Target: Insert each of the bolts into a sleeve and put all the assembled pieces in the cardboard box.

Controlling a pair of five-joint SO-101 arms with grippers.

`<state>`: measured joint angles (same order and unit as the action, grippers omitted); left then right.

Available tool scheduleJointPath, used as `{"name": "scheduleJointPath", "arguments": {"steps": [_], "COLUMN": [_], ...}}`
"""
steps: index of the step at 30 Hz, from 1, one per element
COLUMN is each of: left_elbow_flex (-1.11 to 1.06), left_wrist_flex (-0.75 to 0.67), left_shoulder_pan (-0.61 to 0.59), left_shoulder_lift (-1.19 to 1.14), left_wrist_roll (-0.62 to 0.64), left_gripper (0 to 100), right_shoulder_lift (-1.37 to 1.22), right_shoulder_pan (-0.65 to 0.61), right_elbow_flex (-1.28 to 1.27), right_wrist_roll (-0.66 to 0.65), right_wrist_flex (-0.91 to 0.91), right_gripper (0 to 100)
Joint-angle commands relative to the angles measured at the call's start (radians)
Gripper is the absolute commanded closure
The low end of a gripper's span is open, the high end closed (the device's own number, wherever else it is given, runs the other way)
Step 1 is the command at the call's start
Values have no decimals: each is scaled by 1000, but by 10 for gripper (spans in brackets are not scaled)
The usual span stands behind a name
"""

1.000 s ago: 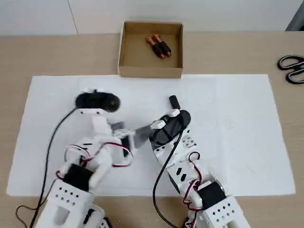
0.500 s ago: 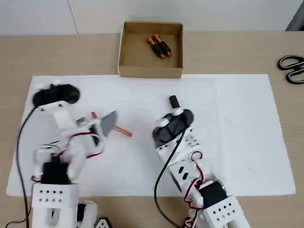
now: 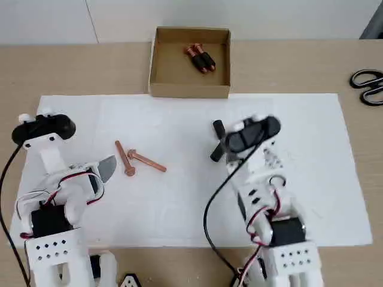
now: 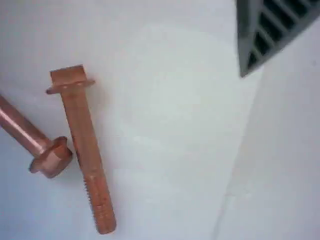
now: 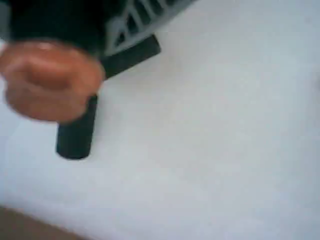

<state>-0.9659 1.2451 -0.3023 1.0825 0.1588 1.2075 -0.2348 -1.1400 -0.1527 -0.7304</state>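
On the white paper sheet point(image 3: 179, 197) that covers the bench point(image 3: 90, 66), two bare copper bolts point(image 3: 125, 158) point(image 3: 147, 161) lie in a shallow V, the head of one just beside the shaft of the other. The left hand point(image 3: 103, 170) sits low next to them, apart from both; I cannot tell how wide it is. The right hand point(image 3: 222, 149) is closed around a held sleeve point(image 3: 215, 155), and a blurred copper bolt head point(image 5: 50, 80) shows close in its wrist view. A loose sleeve point(image 3: 218, 127) lies just beyond that hand, towards the cardboard box point(image 3: 154, 57). Two assembled pieces point(image 3: 199, 58) rest inside the box. Scissors point(image 3: 368, 85) lie at the far right of the bench.
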Motion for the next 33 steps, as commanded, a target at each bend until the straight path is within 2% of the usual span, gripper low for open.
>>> {"name": "scheduleJointPath", "arguments": {"steps": [1, 9, 14, 22, 27, 33], "left_elbow_flex": [41, 41, 30, 7, 7, 5], "left_wrist_flex": [18, 32, 31, 26, 26, 25], "left_shoulder_pan": [-5, -8, -6, -6, -6, -5], "left_shoulder_lift": [9, 9, 9, 9, 9, 9], "left_wrist_roll": [-2, -2, -2, -5, -5, -5], "left_gripper": [683, 683, 683, 683, 683, 683], "right_shoulder_lift": [-242, -920, -1251, -1662, -1874, -2058], "right_shoulder_pan": [10, 36, 51, 51, 53, 54], "right_elbow_flex": [276, 799, 1115, 1510, 1659, 1817], "right_wrist_roll": [-18, -9, -11, -12, -15, -17], "right_wrist_flex": [7, 272, 406, 527, 593, 587], "right_gripper": [989, 989, 989, 989, 989, 989]}}
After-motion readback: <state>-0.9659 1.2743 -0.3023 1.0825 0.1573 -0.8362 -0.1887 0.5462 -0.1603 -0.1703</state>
